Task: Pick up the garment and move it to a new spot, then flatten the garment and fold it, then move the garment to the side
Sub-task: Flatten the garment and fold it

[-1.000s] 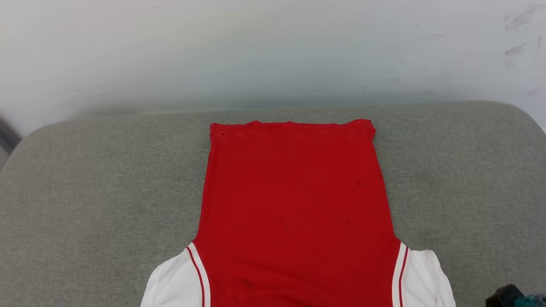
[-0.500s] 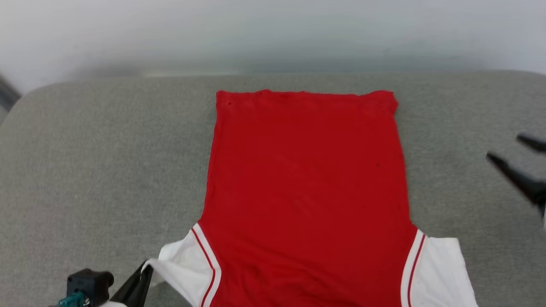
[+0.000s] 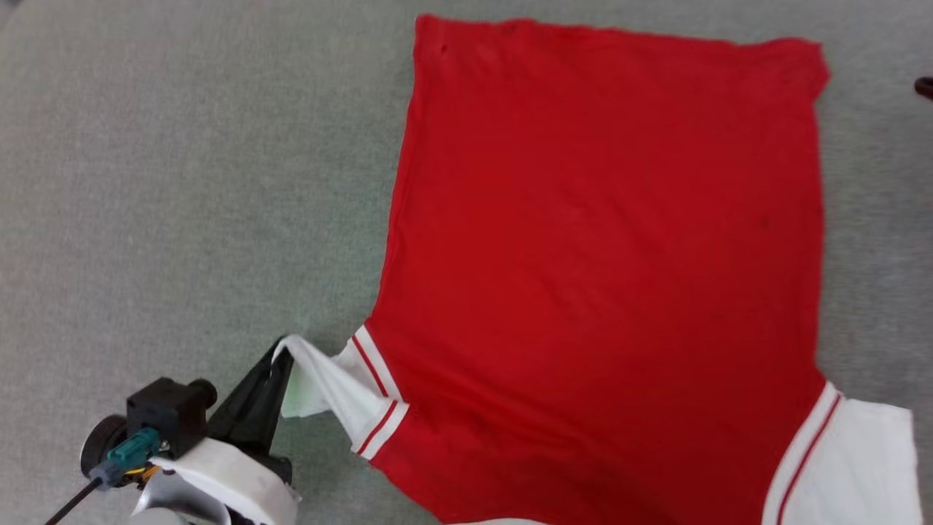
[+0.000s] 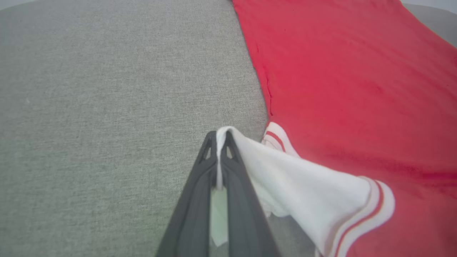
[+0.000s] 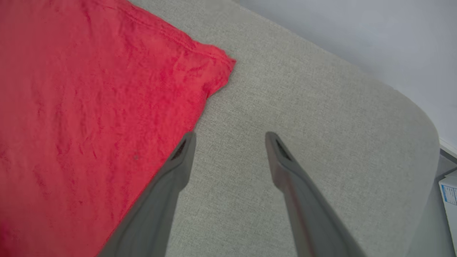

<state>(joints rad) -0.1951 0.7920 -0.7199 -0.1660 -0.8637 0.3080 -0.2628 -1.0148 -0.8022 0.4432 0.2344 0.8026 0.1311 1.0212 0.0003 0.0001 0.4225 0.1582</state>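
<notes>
Our left gripper (image 3: pixel 280 361) clamps the white sleeve (image 3: pixel 324 383) of the smooth red garment (image 3: pixel 605 255); our right gripper (image 5: pixel 230 137), jaws apart, flanks its edge.

Grey woven padded surface (image 3: pixel 182 182), fine heathered weave, takes up most of head & left wrist views. In rt wrist view its far corner is rounded, edge curving down. Beyond that edge: plain pale wall (image 5: pixel 357 35), thin white strip along its foot. At that view's rt edge, just past the corner & lower down, part of a white box (image 5: pixel 449 192) w/ blue-printed label, text too small to read. Grey floor (image 5: pixel 433 228) beside it.
</notes>
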